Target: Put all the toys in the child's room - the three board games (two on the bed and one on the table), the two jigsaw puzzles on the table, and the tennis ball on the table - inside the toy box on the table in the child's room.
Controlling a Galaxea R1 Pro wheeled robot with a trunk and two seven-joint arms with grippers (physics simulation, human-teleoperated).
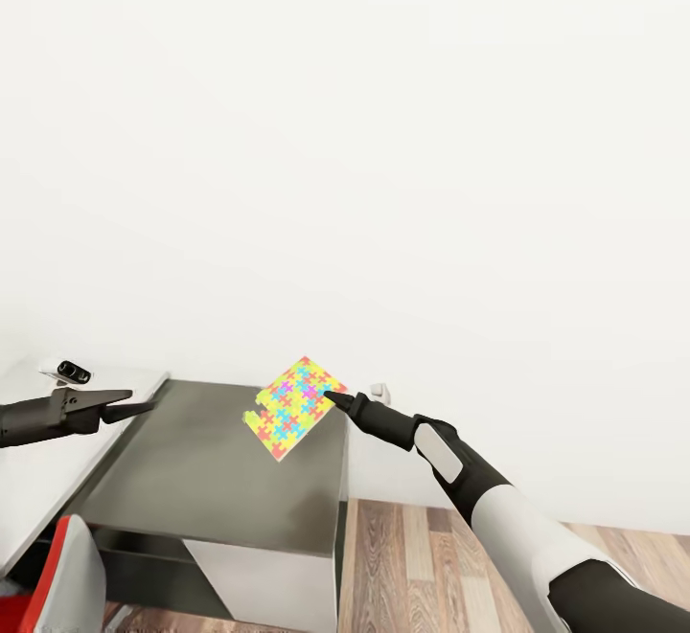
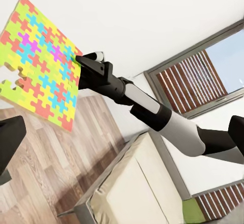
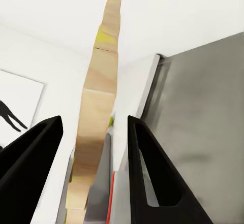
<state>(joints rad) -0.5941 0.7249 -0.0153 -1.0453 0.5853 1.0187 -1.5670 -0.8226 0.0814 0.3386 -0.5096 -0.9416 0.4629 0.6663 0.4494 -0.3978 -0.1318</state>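
A jigsaw puzzle [image 1: 292, 406], a thin square of yellow, pink, blue and green pieces, hangs tilted in the air above a dark grey desk [image 1: 211, 461]. My right gripper [image 1: 331, 395] is shut on its right edge. The left wrist view shows the puzzle's [image 2: 43, 64] face with the right gripper [image 2: 79, 66] pinching it. In the right wrist view the puzzle [image 3: 99, 82] stands edge-on between the two black fingers [image 3: 147, 173]. My left gripper [image 1: 139, 401] is open and holds nothing, left of the puzzle, over the edge of the pale table [image 1: 38, 480].
A red chair [image 1: 77, 566] sits at the lower left by the desk. Wood plank floor [image 1: 431, 566] lies to the right. The bed [image 2: 132, 188] and a grey-framed window [image 2: 203, 76] appear behind my right arm. The small white device [image 1: 67, 370] above the pale table is my left wrist camera.
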